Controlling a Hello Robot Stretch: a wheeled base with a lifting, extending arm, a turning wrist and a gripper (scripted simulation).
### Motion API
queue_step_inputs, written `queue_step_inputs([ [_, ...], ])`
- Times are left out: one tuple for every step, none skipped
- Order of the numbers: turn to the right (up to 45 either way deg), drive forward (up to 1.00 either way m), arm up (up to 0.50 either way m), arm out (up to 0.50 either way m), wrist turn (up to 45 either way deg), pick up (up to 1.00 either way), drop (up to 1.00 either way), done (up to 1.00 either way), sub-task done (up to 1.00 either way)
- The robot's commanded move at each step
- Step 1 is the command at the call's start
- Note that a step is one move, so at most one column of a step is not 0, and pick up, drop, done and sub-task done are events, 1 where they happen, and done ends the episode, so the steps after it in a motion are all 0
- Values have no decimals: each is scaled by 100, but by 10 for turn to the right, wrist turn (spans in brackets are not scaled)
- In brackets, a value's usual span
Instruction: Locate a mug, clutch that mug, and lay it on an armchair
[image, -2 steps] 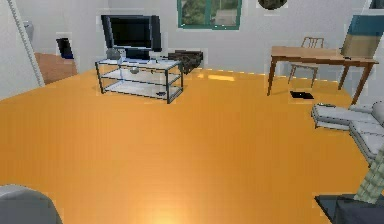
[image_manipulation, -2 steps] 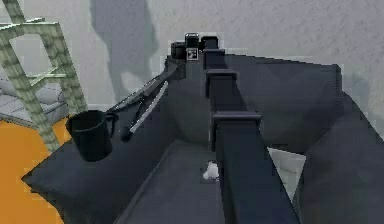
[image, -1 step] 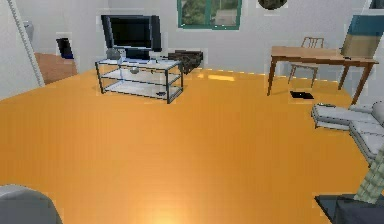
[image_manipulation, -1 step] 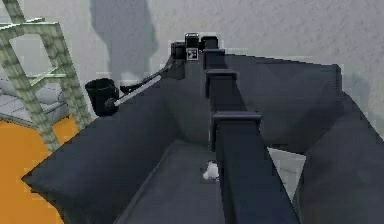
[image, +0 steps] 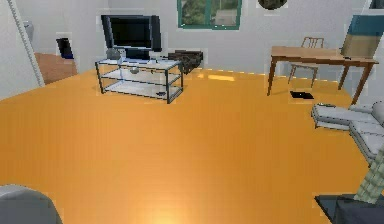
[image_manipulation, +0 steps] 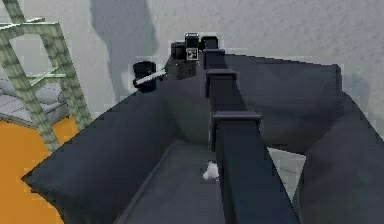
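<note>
A dark grey armchair (image_manipulation: 120, 150) spreads across the arm side view. On its seat, left of the arm bar, lies a small white blob (image_manipulation: 210, 172); its shape is too small to name. The arm (image_manipulation: 235, 130) reaches out over the seat toward the chair's back. At its far end stand the white marker squares (image_manipulation: 188, 52), and left of them the gripper (image_manipulation: 148, 74) sits by the back's top edge, against the pale wall. I cannot tell whether it holds anything. The dark corner (image: 352, 208) at the forward view's bottom right may be the same armchair.
A pale green ladder-like shelf (image_manipulation: 35, 80) stands left of the armchair on orange floor (image: 190, 150). Ahead are a TV (image: 131, 33) on a glass stand (image: 140, 78), a wooden table (image: 320, 58) with a chair (image: 312, 45), and a grey sofa (image: 350, 120) at the right.
</note>
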Motion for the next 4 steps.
queue_step_inputs([
  [0, 0, 0, 0, 450, 0, 0, 0, 0],
  [0, 0, 0, 0, 270, 0, 0, 0, 0],
  [0, 0, -22, 0, 0, 0, 0, 0, 0],
  [0, 0, -32, 0, 0, 0, 0, 0, 0],
])
